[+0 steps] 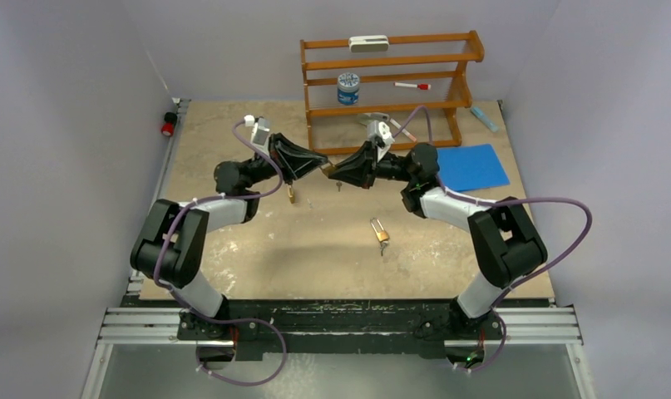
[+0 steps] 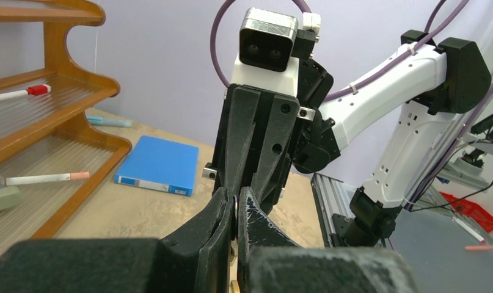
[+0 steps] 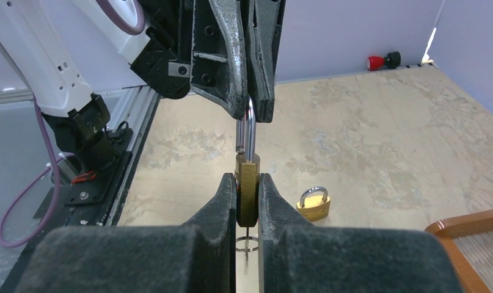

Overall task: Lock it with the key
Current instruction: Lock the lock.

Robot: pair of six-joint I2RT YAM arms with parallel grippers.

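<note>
Right end effector [image 3: 248,190] clamps the padlock [image 3: 247,176] body — left end effector [image 3: 253,113] pinches its shackle [image 3: 250,137].

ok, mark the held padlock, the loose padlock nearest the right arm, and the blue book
held padlock [image 3: 247,182]: right wrist view, on the brass body below the shackle.
loose padlock [image 1: 382,236]: top external view, on the brass body.
blue book [image 2: 158,165]: left wrist view, middle of the cover.

Lilac walls [image 1: 82,66] enclose a mottled beige tabletop [image 1: 315,249] with wooden rack [image 1: 423,38].
</note>
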